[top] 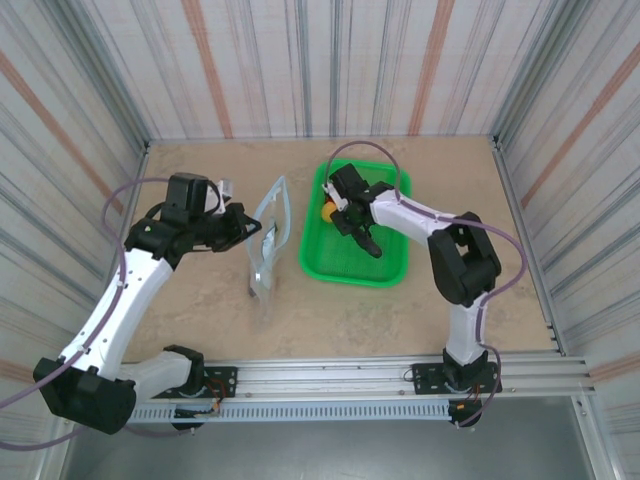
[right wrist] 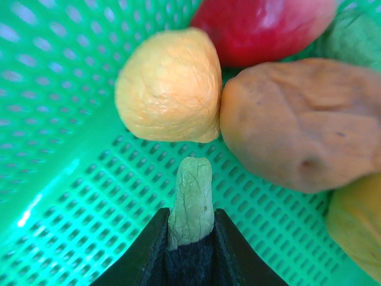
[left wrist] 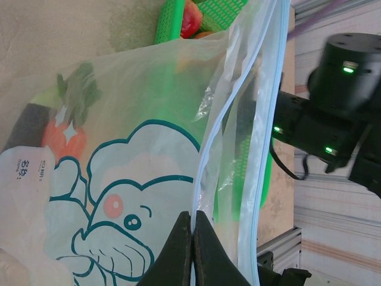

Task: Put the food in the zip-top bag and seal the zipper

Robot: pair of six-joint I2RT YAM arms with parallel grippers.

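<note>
So, you're early on: your left gripper (left wrist: pixel 191 221) pinches the clear cartoon-printed zip-top bag (left wrist: pixel 119 149) by its light-blue zipper strip (left wrist: pixel 205 149), just beside the green mesh basket's (top: pixel 385 270) left rim. Your right gripper (right wrist: pixel 190 219) clamps a dark, green-stemmed vegetable (right wrist: pixel 191 193) inside that basket. The red apple (right wrist: pixel 262 24), brown potato (right wrist: pixel 297 119) and round orange fruit (right wrist: pixel 166 83) aren't yet bagged, and the bag is unsealed.

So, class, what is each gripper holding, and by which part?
Left gripper pinches the zip-top bag at its blue zipper strip. Right gripper clamps a dark vegetable at its pale green stem end.
</note>
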